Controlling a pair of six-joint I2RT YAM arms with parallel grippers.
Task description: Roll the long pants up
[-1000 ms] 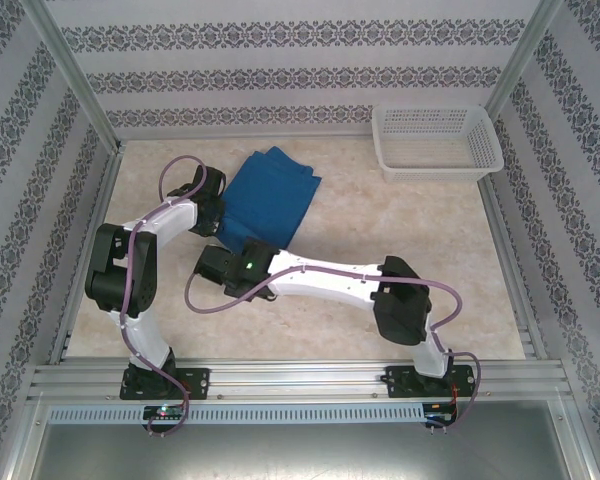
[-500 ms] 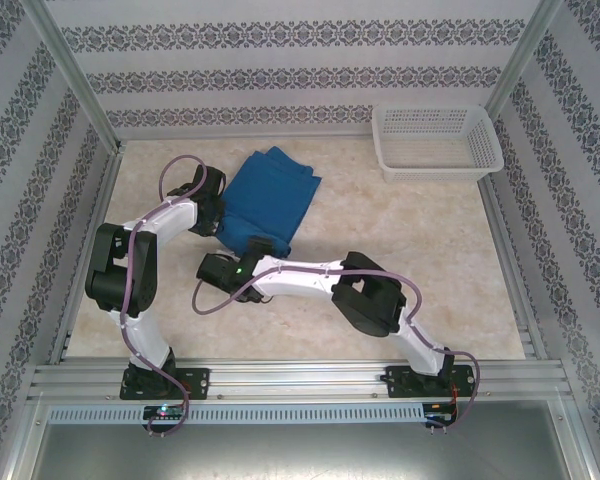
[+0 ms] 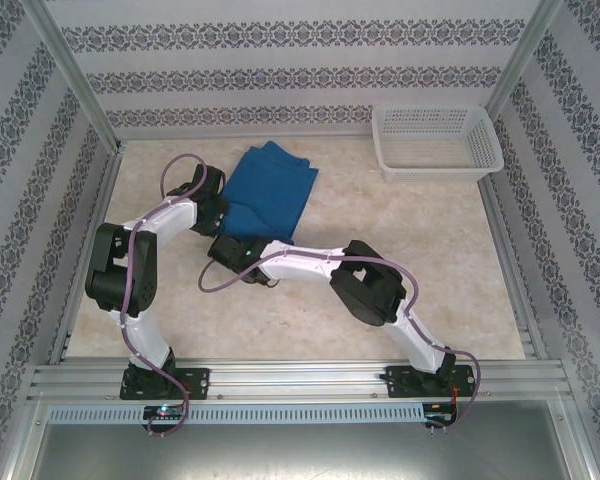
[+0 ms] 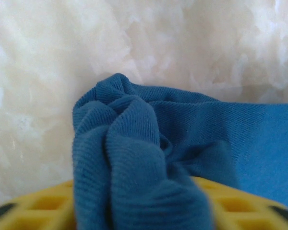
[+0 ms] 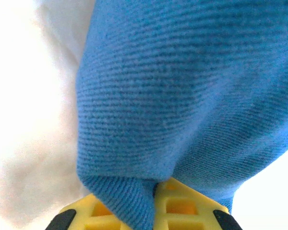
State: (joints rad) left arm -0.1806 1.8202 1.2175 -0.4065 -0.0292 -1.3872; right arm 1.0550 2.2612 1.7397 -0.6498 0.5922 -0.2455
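The long pants (image 3: 270, 190) lie folded into a royal-blue slab at the back left of the table. My left gripper (image 3: 218, 208) is at their left edge. In the left wrist view a bunched fold of the pants (image 4: 134, 158) lies between the yellow fingers (image 4: 38, 208), which stand wide apart; the left gripper (image 4: 144, 211) is open. My right gripper (image 3: 238, 240) is at the pants' near edge. In the right wrist view its yellow fingers (image 5: 192, 206) meet, and the right gripper (image 5: 156, 191) is shut on a fold of the pants (image 5: 182, 86).
A white mesh basket (image 3: 435, 172) stands at the back right corner. The marbled tabletop (image 3: 410, 240) is bare to the right of the pants. Patterned walls and metal posts close in the sides. The right arm stretches across the table's middle.
The right arm has come down at the pants' near edge, and its jaws have closed on the fabric. The left jaws have opened.
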